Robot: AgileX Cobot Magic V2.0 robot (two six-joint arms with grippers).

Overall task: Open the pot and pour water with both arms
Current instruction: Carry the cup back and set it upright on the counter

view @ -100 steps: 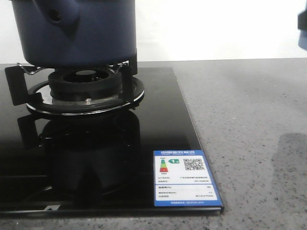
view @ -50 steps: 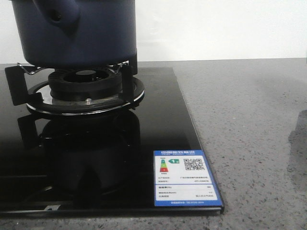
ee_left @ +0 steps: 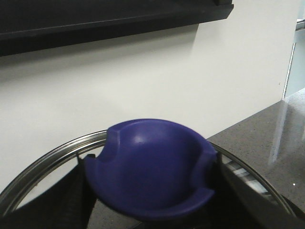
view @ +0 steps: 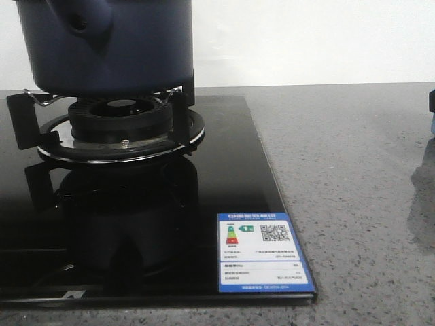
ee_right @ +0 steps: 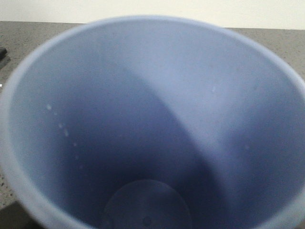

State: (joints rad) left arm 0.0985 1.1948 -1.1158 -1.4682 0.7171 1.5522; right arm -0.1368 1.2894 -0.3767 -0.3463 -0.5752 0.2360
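Observation:
The dark navy pot (view: 109, 44) stands on the gas burner (view: 122, 122) at the far left of the front view, its handle stub with a small hole (view: 85, 20) facing me. In the left wrist view my left gripper (ee_left: 150, 176) is shut on the blue lid knob (ee_left: 152, 162), with black fingers (ee_left: 71, 200) on either side. The lid's steel rim (ee_left: 43, 162) curves round it, in front of a white wall. A pale blue cup (ee_right: 152, 119) fills the right wrist view, seen from above and looking empty. It hides my right fingers. A sliver of it (view: 432, 112) shows at the front view's right edge.
The black glass hob (view: 224, 176) carries an energy label (view: 262, 251) at its front right corner. Grey speckled counter (view: 340, 170) lies to the right of the hob. A white wall stands behind. A dark shelf (ee_left: 114, 19) hangs above in the left wrist view.
The dark and blue shape at the front view's right edge has dropped from the upper corner to mid-height. The pot and burner have not moved.

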